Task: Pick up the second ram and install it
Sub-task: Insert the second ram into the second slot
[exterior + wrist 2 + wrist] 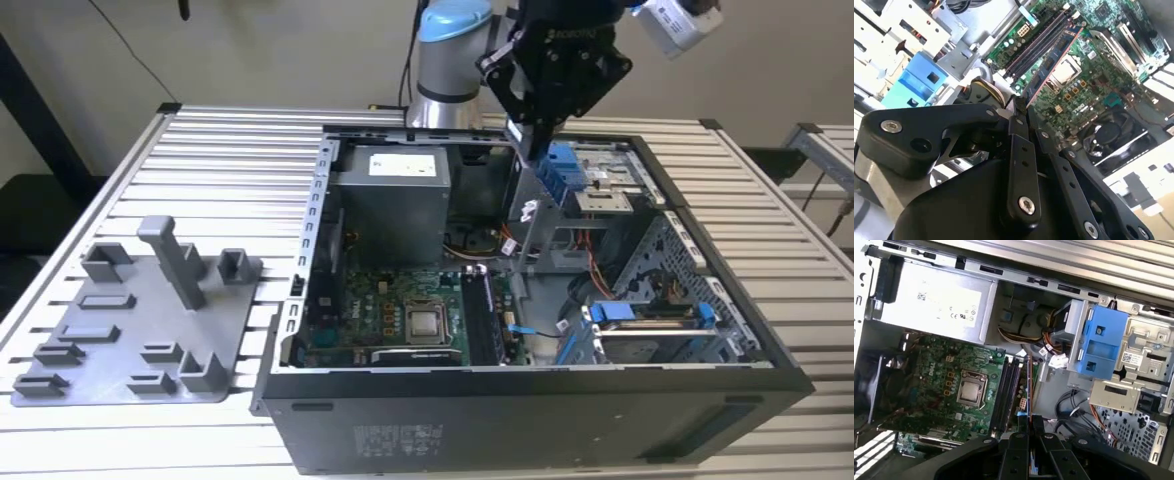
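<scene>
Second ram (1028,390) pinched edge-on between tool (1029,421) fingers above motherboard (949,365)

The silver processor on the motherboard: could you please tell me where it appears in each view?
Exterior view: processor mid-board, on the exterior view's left of the memory slots.
First wrist view: processor beside the memory slots.
Second wrist view: processor beside the memory slots.
Shared landmark: the blue bracket.
</scene>
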Controlling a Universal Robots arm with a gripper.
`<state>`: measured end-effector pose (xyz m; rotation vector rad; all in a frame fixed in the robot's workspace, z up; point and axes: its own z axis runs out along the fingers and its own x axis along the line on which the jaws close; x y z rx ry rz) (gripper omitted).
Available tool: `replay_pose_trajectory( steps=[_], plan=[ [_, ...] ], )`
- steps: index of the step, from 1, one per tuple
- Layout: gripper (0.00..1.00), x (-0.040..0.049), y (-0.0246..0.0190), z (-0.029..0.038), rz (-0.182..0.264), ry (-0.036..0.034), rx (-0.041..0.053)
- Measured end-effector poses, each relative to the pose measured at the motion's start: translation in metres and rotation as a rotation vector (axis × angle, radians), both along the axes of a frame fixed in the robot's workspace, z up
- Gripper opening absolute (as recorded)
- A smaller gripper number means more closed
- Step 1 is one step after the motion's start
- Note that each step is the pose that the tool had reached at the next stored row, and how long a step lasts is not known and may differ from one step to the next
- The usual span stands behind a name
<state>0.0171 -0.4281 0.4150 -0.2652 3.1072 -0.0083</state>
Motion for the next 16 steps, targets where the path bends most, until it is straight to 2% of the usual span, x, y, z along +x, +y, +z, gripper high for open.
replay_pose_trajectory(
  steps=[13, 16],
  plan=[
    [0.14, 0.0000, 0.0000, -0.0030, -0.234, 0.0000, -0.0001],
    [0.14, -0.0001, 0.0000, -0.0042, -0.257, 0.0000, 0.0000]
  ],
)
